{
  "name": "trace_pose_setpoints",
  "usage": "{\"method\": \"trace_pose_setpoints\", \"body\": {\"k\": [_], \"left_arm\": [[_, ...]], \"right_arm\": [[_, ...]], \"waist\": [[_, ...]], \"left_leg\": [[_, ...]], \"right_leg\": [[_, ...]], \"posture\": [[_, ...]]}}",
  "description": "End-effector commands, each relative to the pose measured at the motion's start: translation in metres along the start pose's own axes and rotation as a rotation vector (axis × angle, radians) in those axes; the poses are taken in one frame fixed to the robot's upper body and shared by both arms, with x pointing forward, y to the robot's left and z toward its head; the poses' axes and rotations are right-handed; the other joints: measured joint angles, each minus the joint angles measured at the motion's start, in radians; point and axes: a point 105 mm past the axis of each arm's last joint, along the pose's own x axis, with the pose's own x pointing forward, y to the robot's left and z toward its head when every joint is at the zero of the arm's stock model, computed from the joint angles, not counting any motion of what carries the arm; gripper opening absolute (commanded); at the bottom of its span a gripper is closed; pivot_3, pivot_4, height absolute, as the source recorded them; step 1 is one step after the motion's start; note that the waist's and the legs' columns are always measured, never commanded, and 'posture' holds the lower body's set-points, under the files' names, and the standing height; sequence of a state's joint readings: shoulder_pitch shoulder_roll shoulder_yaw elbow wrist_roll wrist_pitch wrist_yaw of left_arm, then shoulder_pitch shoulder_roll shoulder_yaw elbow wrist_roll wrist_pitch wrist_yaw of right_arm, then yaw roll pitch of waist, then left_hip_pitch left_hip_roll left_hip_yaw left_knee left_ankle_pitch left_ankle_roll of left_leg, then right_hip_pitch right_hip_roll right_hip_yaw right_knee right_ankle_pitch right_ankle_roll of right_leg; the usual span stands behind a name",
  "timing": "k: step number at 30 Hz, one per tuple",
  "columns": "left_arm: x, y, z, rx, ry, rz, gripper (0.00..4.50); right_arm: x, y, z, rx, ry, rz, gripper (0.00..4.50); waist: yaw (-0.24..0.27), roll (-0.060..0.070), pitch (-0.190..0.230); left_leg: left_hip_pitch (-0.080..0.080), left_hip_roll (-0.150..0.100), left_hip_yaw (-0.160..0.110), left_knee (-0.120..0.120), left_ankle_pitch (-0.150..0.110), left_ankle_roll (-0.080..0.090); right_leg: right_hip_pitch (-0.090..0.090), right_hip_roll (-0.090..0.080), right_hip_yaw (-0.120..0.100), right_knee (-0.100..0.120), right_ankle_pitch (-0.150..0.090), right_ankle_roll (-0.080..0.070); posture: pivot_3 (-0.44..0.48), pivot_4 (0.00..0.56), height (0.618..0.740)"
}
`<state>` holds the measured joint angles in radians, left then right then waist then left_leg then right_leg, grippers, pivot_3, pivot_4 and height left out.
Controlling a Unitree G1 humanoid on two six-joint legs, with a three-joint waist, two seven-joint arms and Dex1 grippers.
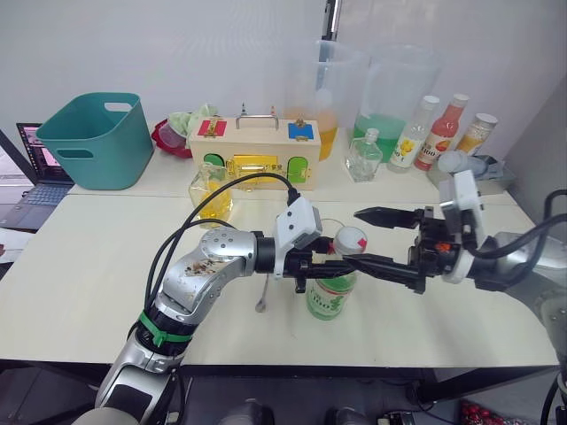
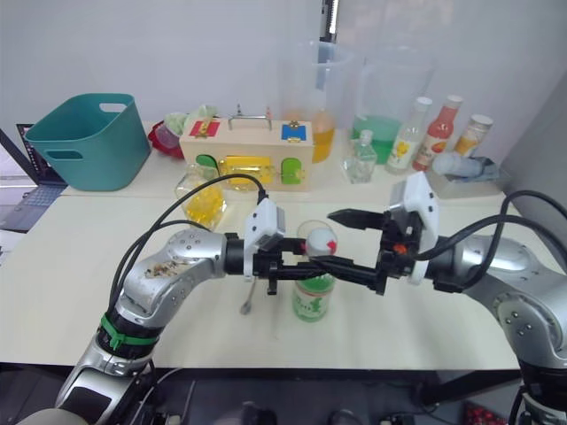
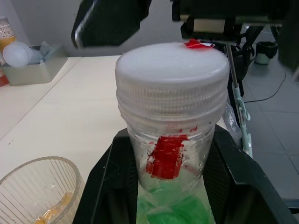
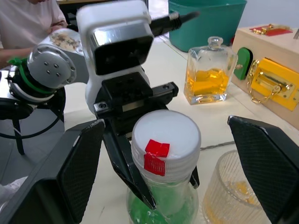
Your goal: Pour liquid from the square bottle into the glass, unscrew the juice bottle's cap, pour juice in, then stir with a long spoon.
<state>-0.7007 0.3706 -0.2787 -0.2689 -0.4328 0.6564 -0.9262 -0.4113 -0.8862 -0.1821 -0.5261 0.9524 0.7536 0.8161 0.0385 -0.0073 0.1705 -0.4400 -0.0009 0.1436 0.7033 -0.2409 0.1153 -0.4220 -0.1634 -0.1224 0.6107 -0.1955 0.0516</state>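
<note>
Green-and-white label on the juice bottle [image 1: 331, 297]; wording unreadable.

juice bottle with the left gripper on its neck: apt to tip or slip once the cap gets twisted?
The juice bottle is slim and tall, so it could tip without the left gripper shut on its neck. The clear plastic looks smooth, so it may spin when the cap is turned. It seems mostly full, so fairly heavy.
</note>
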Motion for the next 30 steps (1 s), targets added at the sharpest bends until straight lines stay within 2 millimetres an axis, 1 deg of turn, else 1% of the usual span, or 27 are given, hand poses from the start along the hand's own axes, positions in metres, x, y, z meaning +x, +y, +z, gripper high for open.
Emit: {"method": "trace_pose_setpoints", "body": {"k": [1, 2, 6, 8, 13, 16, 18, 22, 24, 27, 30], "left_arm": [[0.000, -0.002, -0.005, -0.016, 0.028, -0.003, 1.34], [0.000, -0.002, -0.005, -0.016, 0.028, -0.003, 1.34], [0.000, -0.002, -0.005, -0.021, 0.029, -0.001, 1.34], [-0.001, -0.001, -0.005, -0.021, 0.029, 0.002, 1.34], [-0.001, -0.001, -0.005, -0.016, 0.032, 0.001, 1.34], [-0.003, -0.001, -0.006, -0.014, 0.041, 0.004, 1.34], [-0.004, 0.000, -0.005, -0.017, 0.039, 0.017, 1.34], [-0.006, -0.002, -0.005, -0.025, 0.040, 0.020, 1.34], [-0.006, -0.003, -0.005, -0.026, 0.041, 0.021, 1.34], [-0.008, -0.005, -0.005, -0.025, 0.048, 0.021, 1.34], [-0.008, -0.007, -0.004, -0.026, 0.052, 0.023, 1.34]], "right_arm": [[0.004, -0.002, 0.003, -0.054, -0.020, -0.052, 3.92], [0.005, -0.004, 0.004, -0.054, -0.032, -0.065, 3.69], [0.006, -0.003, 0.005, -0.053, -0.062, -0.082, 2.29], [0.005, -0.002, 0.006, -0.045, -0.079, -0.082, 1.73], [0.007, 0.007, 0.001, -0.042, -0.062, 0.000, 1.73], [0.008, 0.011, -0.002, -0.051, -0.043, 0.085, 1.73], [0.006, 0.012, -0.006, -0.040, -0.028, 0.193, 1.73], [0.008, -0.003, -0.014, -0.070, 0.009, 0.370, 1.73], [0.010, -0.007, -0.016, -0.101, 0.027, 0.423, 1.73], [0.020, -0.020, -0.012, -0.153, 0.022, 0.559, 1.73], [0.028, -0.029, -0.011, -0.173, 0.030, 0.601, 1.73]], "waist": [[0.000, 0.000, 0.000], [0.000, 0.000, 0.000], [0.000, 0.000, 0.000], [0.000, 0.000, 0.000], [0.000, 0.000, 0.000], [0.000, 0.000, 0.000], [-0.001, 0.000, 0.000], [-0.003, 0.000, 0.000], [-0.005, 0.000, 0.000], [-0.013, 0.000, 0.000], [-0.021, 0.000, 0.000]], "left_leg": [[0.000, 0.000, 0.000, 0.000, 0.000, 0.000], [0.000, 0.000, 0.000, 0.000, 0.000, 0.000], [0.000, 0.000, 0.000, 0.000, 0.000, 0.000], [0.000, 0.000, 0.000, 0.000, 0.000, 0.000], [0.000, 0.000, 0.000, 0.000, -0.001, -0.002], [0.000, 0.000, 0.000, 0.000, 0.000, -0.001], [0.000, 0.000, 0.000, 0.000, 0.000, -0.001], [0.000, 0.000, 0.000, 0.000, 0.000, 0.000], [0.000, 0.000, 0.000, 0.000, 0.000, 0.000], [0.000, 0.000, 0.000, 0.000, 0.000, 0.000], [0.000, 0.000, 0.000, 0.000, 0.000, 0.000]], "right_leg": [[0.000, 0.000, 0.000, 0.000, 0.000, 0.000], [0.000, 0.000, 0.000, 0.000, 0.000, 0.000], [0.000, 0.000, 0.000, 0.000, 0.000, 0.000], [0.000, 0.000, 0.000, 0.000, 0.000, 0.000], [0.000, 0.000, 0.000, 0.000, 0.000, 0.000], [0.000, 0.000, 0.000, 0.000, 0.000, 0.000], [0.000, 0.001, 0.000, 0.000, 0.000, 0.000], [0.000, 0.001, 0.000, 0.000, 0.000, 0.000], [0.000, 0.002, 0.000, 0.000, 0.000, 0.000], [0.001, 0.002, 0.000, 0.000, 0.000, 0.000], [0.001, 0.002, 0.000, 0.000, 0.000, 0.000]], "posture": [[0.000, 0.150, 0.740], [0.000, 0.150, 0.740], [0.000, 0.150, 0.740], [0.000, 0.150, 0.740], [0.000, 0.150, 0.740], [0.000, 0.150, 0.740], [0.000, 0.150, 0.740], [0.000, 0.150, 0.740], [0.000, 0.150, 0.740], [0.000, 0.150, 0.740], [0.000, 0.150, 0.740]]}}
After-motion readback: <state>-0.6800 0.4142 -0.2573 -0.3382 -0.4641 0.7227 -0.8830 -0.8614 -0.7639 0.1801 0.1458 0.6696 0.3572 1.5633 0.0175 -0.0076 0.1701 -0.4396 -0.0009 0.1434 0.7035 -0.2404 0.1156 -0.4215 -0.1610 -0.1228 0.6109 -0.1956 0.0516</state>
